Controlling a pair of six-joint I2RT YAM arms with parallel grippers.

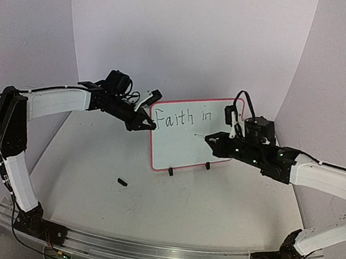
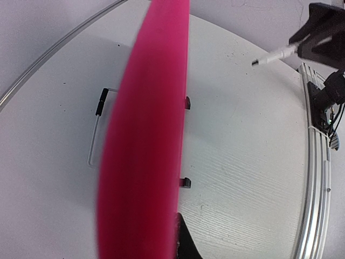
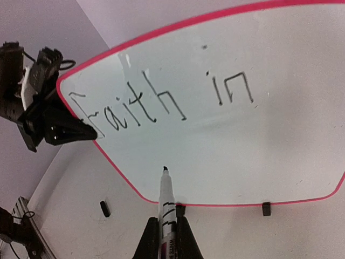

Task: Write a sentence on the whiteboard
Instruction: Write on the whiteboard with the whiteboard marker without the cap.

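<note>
We've only got "Faith in" on the whiteboard, so the sentence looks unfinished. Our right end effector grips the marker; left end effector pinches the board's edge.

Top external: my high view from behind, looking down over the whole table.
Left wrist: very close, edge-on to the whiteboard frame.
Right wrist: close, looking past its marker at the written face.
Shared: whiteboard, in all three.
</note>
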